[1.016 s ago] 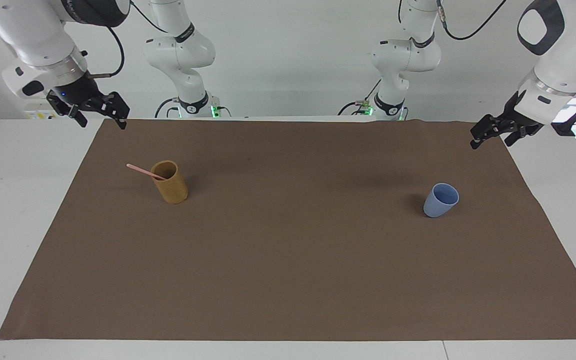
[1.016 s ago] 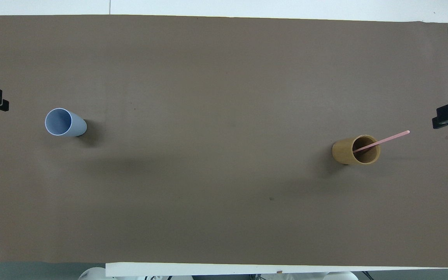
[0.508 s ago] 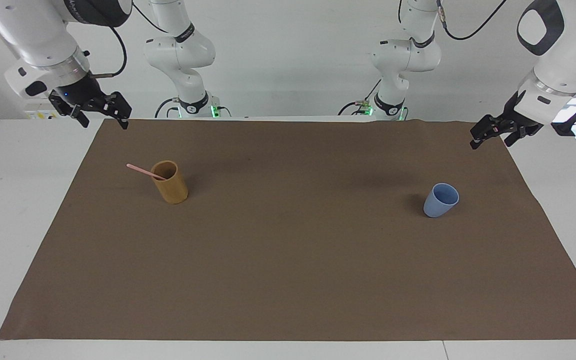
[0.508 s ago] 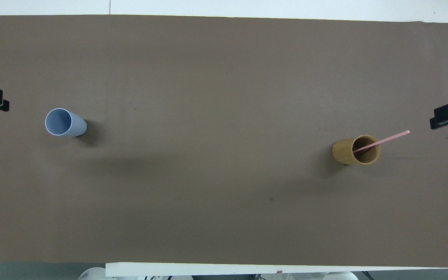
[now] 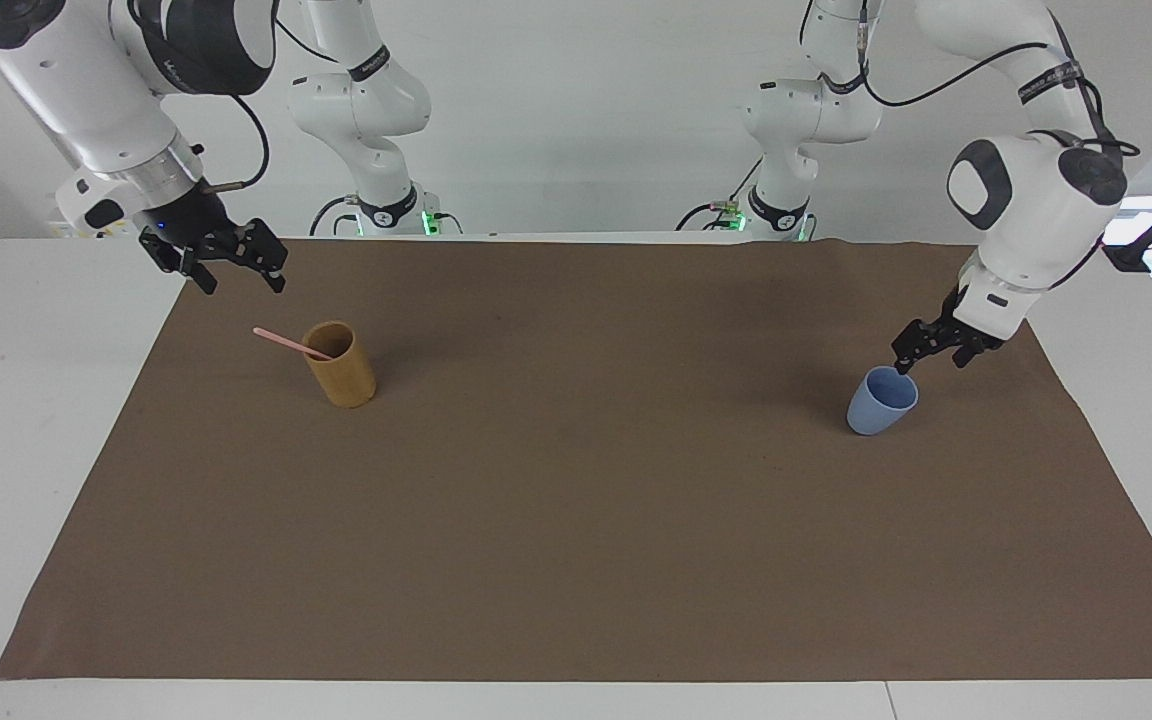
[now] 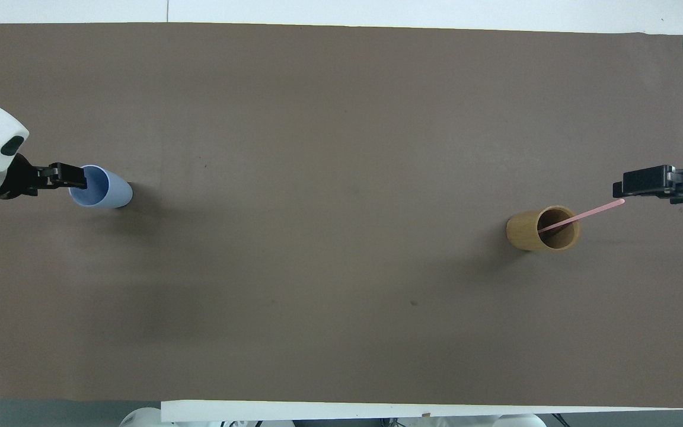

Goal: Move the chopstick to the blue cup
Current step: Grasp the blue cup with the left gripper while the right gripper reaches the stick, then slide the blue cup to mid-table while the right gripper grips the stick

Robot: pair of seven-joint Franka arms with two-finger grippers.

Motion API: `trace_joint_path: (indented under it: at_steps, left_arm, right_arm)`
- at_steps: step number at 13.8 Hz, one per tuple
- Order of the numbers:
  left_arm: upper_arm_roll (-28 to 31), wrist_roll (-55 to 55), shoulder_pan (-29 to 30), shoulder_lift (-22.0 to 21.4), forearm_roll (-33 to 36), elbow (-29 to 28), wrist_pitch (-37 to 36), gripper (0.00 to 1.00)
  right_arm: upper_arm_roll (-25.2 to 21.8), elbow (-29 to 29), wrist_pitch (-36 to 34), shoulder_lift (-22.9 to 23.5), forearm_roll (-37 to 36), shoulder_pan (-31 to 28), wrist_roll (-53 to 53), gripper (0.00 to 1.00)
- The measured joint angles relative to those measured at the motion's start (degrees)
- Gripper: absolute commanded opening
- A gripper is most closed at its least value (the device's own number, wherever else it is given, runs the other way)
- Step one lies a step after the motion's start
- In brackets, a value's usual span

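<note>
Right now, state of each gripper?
Left gripper: open, empty, at the blue cup rim.
Right gripper: open, empty, above the chopstick.

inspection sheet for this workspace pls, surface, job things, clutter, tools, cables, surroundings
surface: brown mat on white table.
job's things: chopstick leaning in bamboo cup; blue cup upright, empty, toward the left arm's end.
clutter: nothing seen.
tools: left tool open at the blue cup's rim; right tool open, raised near the chopstick's free end.
cables: black cables along the arms.
surroundings: white wall.
</note>
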Motion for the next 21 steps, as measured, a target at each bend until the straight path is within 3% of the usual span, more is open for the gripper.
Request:
trace_joint_path:
  at_steps: [4,8,14,17,18,20,21]
  left_arm:
    - [0.0,-0.8,0.1,1.5,0.0,-1.0,2.1,0.0]
    - [-0.8,-6.1,-2.0,1.6,-0.1,-0.9,3.1,0.0]
    - [-2.2,-40.5,-28.3,5.3,-3.6,8.3,2.2,0.0]
    - [-2.3,-48.5,-35.4,9.7,-3.9,12.1,2.2,0.0]
    - [-2.3,-48.8,-35.7,10.7,-4.0,12.7,2.2,0.07]
    - [-1.9,-48.8,-35.7,11.1,-4.1,12.7,2.0,0.6]
    - [-1.8,-48.8,-35.7,11.1,-4.1,12.7,2.0,0.79]
  right_arm:
    - [-0.2,-5.7,6.9,-0.3,3.4,-1.5,-3.6,0.99]
    - [-0.2,-9.2,13.4,2.3,6.3,-1.7,-5.9,0.99]
    - [-0.3,-11.0,16.3,5.6,12.1,-2.8,-10.9,0.98]
    - [-0.3,-12.8,16.3,5.7,12.2,-5.4,-16.6,0.94]
    - [-0.4,-13.0,16.0,5.7,12.2,-6.1,-17.4,0.93]
    - [-0.3,-13.0,15.1,5.6,12.2,-6.2,-17.6,0.93]
    - [-0.2,-13.0,14.8,5.6,12.2,-6.2,-17.6,0.93]
